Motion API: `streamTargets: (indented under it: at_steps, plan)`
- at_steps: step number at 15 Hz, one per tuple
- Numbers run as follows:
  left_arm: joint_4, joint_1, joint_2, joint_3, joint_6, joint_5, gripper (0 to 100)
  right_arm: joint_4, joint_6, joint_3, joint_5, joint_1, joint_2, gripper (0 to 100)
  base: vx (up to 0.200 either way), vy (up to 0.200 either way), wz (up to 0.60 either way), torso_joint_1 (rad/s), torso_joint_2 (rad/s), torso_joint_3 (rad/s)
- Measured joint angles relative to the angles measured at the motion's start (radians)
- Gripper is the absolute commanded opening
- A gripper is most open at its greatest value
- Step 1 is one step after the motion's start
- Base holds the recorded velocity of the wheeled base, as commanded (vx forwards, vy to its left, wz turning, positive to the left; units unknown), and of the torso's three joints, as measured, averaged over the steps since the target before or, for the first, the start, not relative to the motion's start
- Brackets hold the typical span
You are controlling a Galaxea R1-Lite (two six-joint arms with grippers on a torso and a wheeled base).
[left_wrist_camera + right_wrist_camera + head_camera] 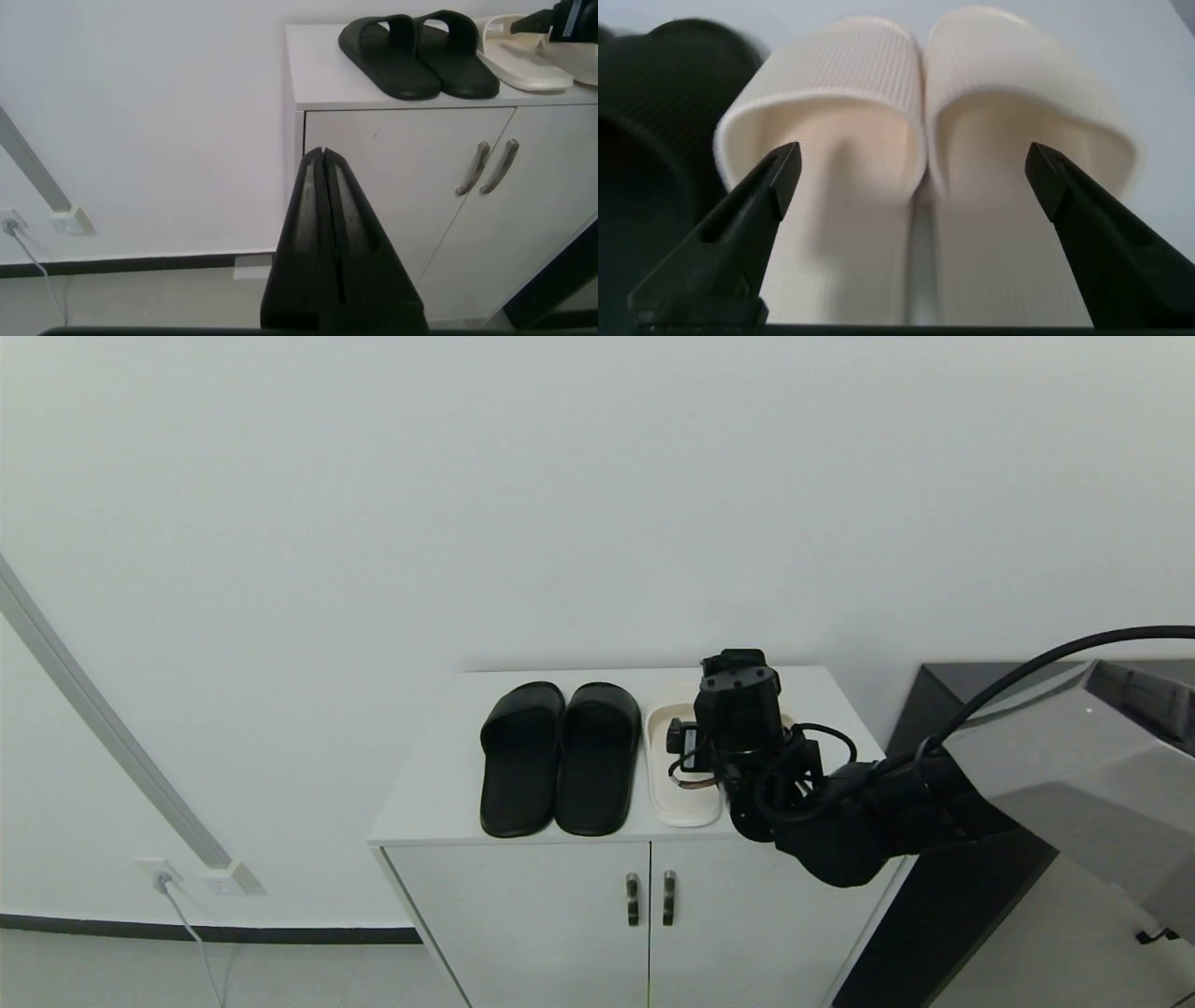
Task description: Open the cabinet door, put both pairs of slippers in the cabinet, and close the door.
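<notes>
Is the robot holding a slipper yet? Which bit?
Nothing yet. The right gripper is open, one finger at each of the cream slippers. The left gripper is shut and empty.

Black slippers (558, 758) side by side at front edge of cabinet top (434, 789); cream slippers (681, 807) just beside them, rightward, partly under right arm (747, 728). Cabinet doors (523, 924) shut.

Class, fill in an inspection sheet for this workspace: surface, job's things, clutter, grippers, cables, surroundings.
Surface: white cabinet top, carrying both pairs.
Job's things: black slippers and cream slippers side by side; cabinet doors shut.
Clutter: nothing seen.
Grippers: right gripper open, at the cream slippers; left gripper shut, low, apart from the cabinet.
Cables: cord hanging from wall socket.
Surroundings: white wall; dark unit beside the cabinet.
</notes>
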Motion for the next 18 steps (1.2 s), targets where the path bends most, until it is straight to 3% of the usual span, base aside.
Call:
streamTargets:
  at_steps: [9,10,18]
  plan:
    - [0.000,0.000,0.000,0.000,0.000,0.000,0,-0.001,-0.046,-0.104,0.066,-0.063,0.086,100,0.000,0.000,0.00,0.000,0.00,0.000]
    - [0.000,0.000,0.000,0.000,0.000,0.000,0,-0.001,-0.047,-0.110,0.080,-0.066,0.089,0,0.000,0.000,0.00,0.000,0.00,0.000]
    - [0.000,0.000,0.000,0.000,-0.002,0.000,0,-0.005,-0.049,-0.116,0.089,-0.070,0.104,0,0.000,0.000,0.00,0.000,0.00,0.000]
